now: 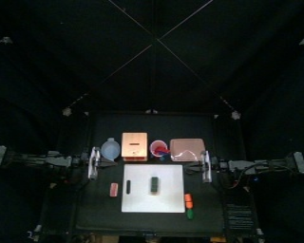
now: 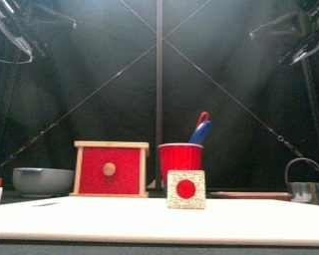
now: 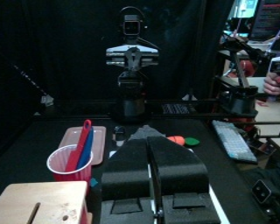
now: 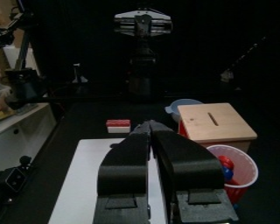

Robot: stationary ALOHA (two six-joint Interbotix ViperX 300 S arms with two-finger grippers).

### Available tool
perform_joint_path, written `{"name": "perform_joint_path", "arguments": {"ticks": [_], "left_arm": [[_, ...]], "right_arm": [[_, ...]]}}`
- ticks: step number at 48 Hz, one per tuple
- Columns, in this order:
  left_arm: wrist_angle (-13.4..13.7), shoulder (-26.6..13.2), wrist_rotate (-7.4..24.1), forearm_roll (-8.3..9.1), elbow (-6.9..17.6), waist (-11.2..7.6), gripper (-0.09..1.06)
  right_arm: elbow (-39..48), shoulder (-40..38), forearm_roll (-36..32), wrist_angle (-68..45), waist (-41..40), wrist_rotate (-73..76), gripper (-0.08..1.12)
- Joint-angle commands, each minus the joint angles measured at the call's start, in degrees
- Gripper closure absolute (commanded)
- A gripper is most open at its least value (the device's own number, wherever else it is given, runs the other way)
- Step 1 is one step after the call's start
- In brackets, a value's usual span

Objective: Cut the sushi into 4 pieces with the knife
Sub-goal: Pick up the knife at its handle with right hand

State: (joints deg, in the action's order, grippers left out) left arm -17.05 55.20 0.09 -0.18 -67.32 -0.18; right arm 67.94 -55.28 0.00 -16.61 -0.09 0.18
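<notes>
The left gripper point(image 3: 152, 143) hangs over the table's left edge, jaws pressed together on nothing. At about 4 o'clock from it, the sushi roll point(image 1: 156, 182) lies on the white cutting board point(image 1: 136, 195). Its long axis runs 12 to 6, with a red-centred end facing the front edge. Bare board lies on both sides of the roll. The red cup point(image 1: 159, 149) holding the blue knife point(image 2: 202, 131) stands at 12 o'clock behind it. The right gripper point(image 4: 152, 129), also clenched empty, has the roll at 8 o'clock.

Black curtains point(image 1: 152, 57) enclose a small black table point(image 1: 98, 214), with pale light on the back curtain.
</notes>
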Motion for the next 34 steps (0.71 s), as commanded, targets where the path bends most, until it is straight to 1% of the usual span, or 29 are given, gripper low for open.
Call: {"name": "perform_joint_path", "arguments": {"ticks": [1,7,13,17,18,23,27,28,31,34], "left_arm": [[-1.8,-4.4,-0.1,0.09,0.0,0.0,1.0],[-2.8,-9.0,0.2,0.18,0.9,-0.18,0.91],[-3.6,-13.2,0.3,0.26,2.2,-0.26,0.82],[-3.9,-15.2,0.3,0.26,2.9,-0.26,0.75],[-4.0,-15.8,0.3,0.26,3.0,-0.35,0.72],[-4.3,-17.1,0.3,0.26,3.1,-0.35,0.61],[-4.4,-17.5,0.2,0.18,2.9,-0.26,0.54],[-4.3,-17.5,0.2,0.26,2.8,-0.35,0.53],[-4.3,-17.4,0.0,0.18,2.6,-0.35,0.49],[-4.3,-17.5,0.0,0.18,2.5,-0.35,0.48]], "right_arm": [[-3.2,1.9,1.8,0.0,-1.8,0.8,1.03],[-7.9,5.9,4.7,5.3,-5.4,1.0,0.94],[-15.1,12.3,3.9,15.5,-9.8,1.0,0.84],[-20.5,17.2,2.6,22.9,-12.2,1.0,0.73],[-22.3,19.1,2.1,25.6,-12.8,1.0,0.69],[-28.5,25.0,-0.6,34.1,-14.1,0.5,0.51],[-33.0,29.7,-4.7,41.2,-14.1,0.5,0.33],[-33.5,30.2,-5.1,42.1,-14.0,0.5,0.31],[-36.3,33.2,-8.5,47.4,-13.7,0.4,0.21],[-38.3,35.5,-11.2,51.5,-12.9,0.4,0.16]]}}
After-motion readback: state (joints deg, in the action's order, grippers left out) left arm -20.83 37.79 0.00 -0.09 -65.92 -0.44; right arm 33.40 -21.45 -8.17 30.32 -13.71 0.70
